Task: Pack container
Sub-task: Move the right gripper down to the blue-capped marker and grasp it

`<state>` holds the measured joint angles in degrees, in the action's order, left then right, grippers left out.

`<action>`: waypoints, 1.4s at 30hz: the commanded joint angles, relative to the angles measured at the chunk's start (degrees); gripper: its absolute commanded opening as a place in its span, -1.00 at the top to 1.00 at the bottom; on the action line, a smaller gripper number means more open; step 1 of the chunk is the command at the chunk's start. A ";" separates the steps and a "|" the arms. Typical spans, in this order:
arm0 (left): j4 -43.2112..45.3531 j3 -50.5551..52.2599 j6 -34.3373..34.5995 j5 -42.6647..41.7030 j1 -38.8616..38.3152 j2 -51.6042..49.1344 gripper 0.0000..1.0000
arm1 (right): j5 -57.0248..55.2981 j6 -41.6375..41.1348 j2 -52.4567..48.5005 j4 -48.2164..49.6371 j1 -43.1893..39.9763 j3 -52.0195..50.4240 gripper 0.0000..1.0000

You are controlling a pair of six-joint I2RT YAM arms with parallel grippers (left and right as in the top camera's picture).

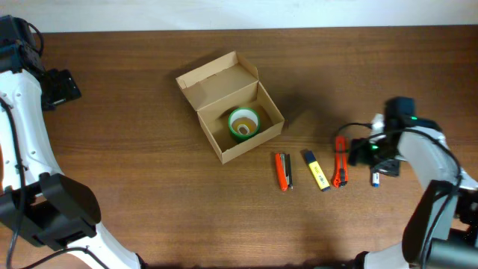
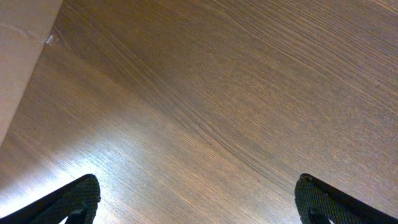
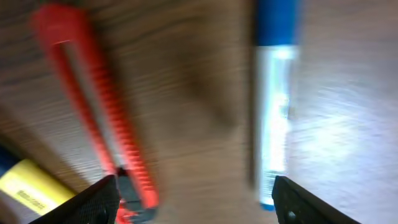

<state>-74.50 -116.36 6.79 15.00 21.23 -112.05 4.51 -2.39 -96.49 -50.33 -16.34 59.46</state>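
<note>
The tan cardboard container (image 1: 231, 107) stands open at the table's middle, flap lid tilted back, with a green tape roll (image 1: 243, 122) inside. To its right lie an orange cutter (image 1: 283, 170), a yellow highlighter (image 1: 316, 169), a red utility knife (image 1: 340, 160) and a blue-and-white marker (image 1: 376, 177). My right gripper (image 1: 367, 152) is open above the table between the red knife (image 3: 93, 106) and the marker (image 3: 273, 112), empty. My left gripper (image 2: 196, 199) is open and empty over bare wood at the far left (image 1: 60, 87).
The table's pale left edge (image 2: 18, 74) shows in the left wrist view's corner. The yellow highlighter's end (image 3: 31, 186) shows at the lower left of the right wrist view.
</note>
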 commanded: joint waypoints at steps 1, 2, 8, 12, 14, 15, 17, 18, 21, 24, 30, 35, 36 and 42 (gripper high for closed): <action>-0.07 0.20 -0.87 0.26 -0.07 1.38 -1.00 | 1.73 2.95 0.42 -0.68 -2.84 1.42 -0.59; -0.07 0.20 -0.87 0.26 -0.07 1.38 -1.00 | 1.79 3.52 0.42 -0.81 -2.93 1.46 -0.58; -0.07 0.20 -0.87 0.26 -0.07 1.38 -1.00 | 1.79 4.09 0.33 0.35 -2.82 1.68 -0.59; -0.07 0.20 -0.87 0.26 -0.07 1.40 -1.00 | 1.09 4.09 0.33 -0.22 -2.80 1.68 -0.58; -0.07 0.20 -0.87 0.26 -0.07 1.40 -1.00 | 2.29 4.11 0.33 -0.33 -2.60 1.68 -0.58; -0.07 0.20 -0.87 0.26 -0.07 1.40 -1.00 | 2.34 4.13 0.33 -0.17 -2.23 1.68 -0.58; -0.07 0.20 -0.87 0.26 -0.07 1.40 -1.00 | 1.49 4.09 0.33 0.28 -1.97 1.68 -0.59; -0.07 0.20 -0.87 0.26 -0.07 1.40 -1.00 | 0.68 4.07 0.31 0.50 -2.01 1.68 -0.58; -0.07 0.20 -0.87 0.26 -0.07 1.40 -1.00 | -0.59 3.85 -0.70 0.87 -2.10 1.68 -0.44; -0.07 0.20 -0.87 0.26 -0.07 1.40 -1.00 | -0.61 3.82 -3.02 1.09 -2.10 1.68 -0.40; -0.07 0.20 -0.87 0.26 -0.07 1.40 -1.00 | -0.96 3.87 -6.40 2.36 -2.05 1.68 -0.41; -0.07 0.20 -0.87 0.26 -0.07 1.38 -1.00 | -3.34 3.87 -7.52 2.60 -2.05 1.68 -0.40; -0.07 0.20 -0.87 0.26 -0.07 1.38 -0.99 | -3.74 3.87 -7.67 2.62 -2.05 1.68 -0.39; -0.07 0.20 -0.87 0.26 -0.07 1.38 -1.00 | -7.28 6.25 -7.82 3.74 -2.05 1.68 -0.31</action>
<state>-74.50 -116.36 6.79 15.00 21.23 -112.05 0.62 2.20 -103.72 -47.07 -18.70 60.31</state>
